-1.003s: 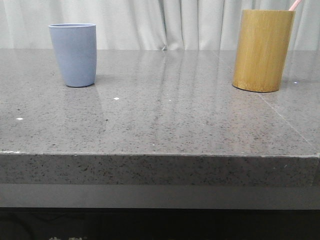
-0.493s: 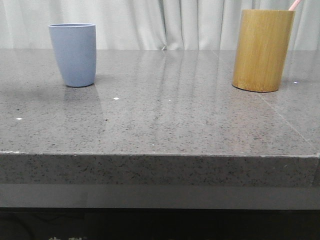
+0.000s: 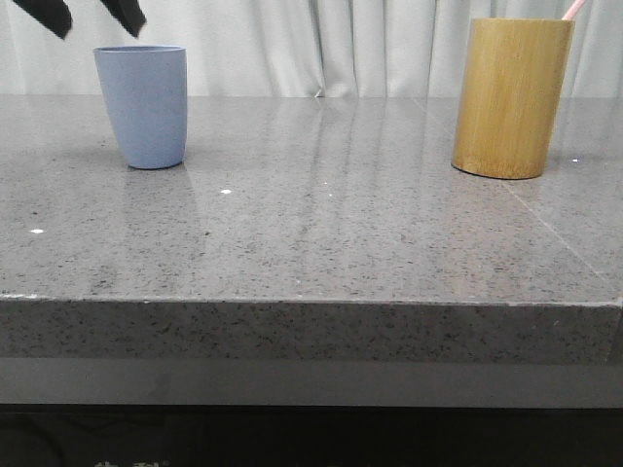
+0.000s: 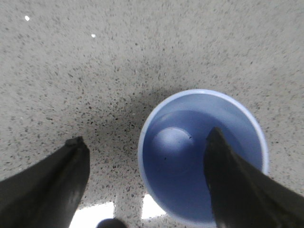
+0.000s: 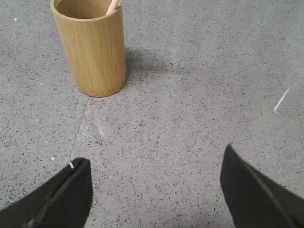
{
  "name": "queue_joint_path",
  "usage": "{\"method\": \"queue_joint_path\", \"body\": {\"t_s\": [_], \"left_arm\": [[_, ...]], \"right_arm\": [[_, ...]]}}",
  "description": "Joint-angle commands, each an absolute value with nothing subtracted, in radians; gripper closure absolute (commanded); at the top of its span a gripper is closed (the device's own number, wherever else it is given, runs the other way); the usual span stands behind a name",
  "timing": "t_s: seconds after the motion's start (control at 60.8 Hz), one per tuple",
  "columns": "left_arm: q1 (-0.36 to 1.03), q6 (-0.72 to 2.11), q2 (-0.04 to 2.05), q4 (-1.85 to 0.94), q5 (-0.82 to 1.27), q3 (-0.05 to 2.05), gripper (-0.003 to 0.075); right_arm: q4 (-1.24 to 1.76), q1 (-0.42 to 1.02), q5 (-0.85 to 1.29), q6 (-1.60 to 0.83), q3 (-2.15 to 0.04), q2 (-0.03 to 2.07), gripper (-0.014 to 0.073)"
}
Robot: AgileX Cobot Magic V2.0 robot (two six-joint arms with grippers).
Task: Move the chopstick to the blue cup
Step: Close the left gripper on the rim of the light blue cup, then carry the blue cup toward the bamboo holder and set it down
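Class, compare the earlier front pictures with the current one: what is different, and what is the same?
The left end effector has come into the front view, open, above the blue cup. Nothing was gripped or released. The cup, the bamboo holder and the chopstick inside it are unmoved.

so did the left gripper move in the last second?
Yes. The left gripper has come into the front view at the top left, now above the blue cup, which has stayed put. Its jaws are open and empty.
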State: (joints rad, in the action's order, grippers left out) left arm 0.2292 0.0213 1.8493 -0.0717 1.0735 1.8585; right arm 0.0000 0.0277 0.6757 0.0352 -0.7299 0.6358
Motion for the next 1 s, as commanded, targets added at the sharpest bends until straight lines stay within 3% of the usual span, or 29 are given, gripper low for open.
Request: {"method": "queue_joint_path", "body": {"t_s": [0.0, 0.115, 0.411, 0.625, 0.987], "left_arm": [[0.235, 0.023, 1.834, -0.078, 1.045, 1.908, 0.0230], [0.235, 0.023, 1.865, -0.069, 1.030, 1.915, 0.0257], [0.235, 0.023, 1.880, -0.063, 1.015, 1.915, 0.0573], [0.235, 0.023, 1.880, -0.069, 1.018, 1.924, 0.0724], [0.364, 0.040, 1.884, -0.133, 1.053, 2.053, 0.0739]], "right_arm": [[0.000, 0.024, 0.611, 0.032, -0.762, 0.644, 0.0022], [0.000, 0.024, 0.612, 0.032, -0.762, 0.644, 0.0022], [0.000, 0.024, 0.614, 0.032, -0.762, 0.644, 0.0022], [0.000, 0.024, 0.615, 0.032, -0.762, 0.644, 0.0022], [0.000, 0.024, 0.615, 0.032, -0.762, 0.644, 0.0022]]}}
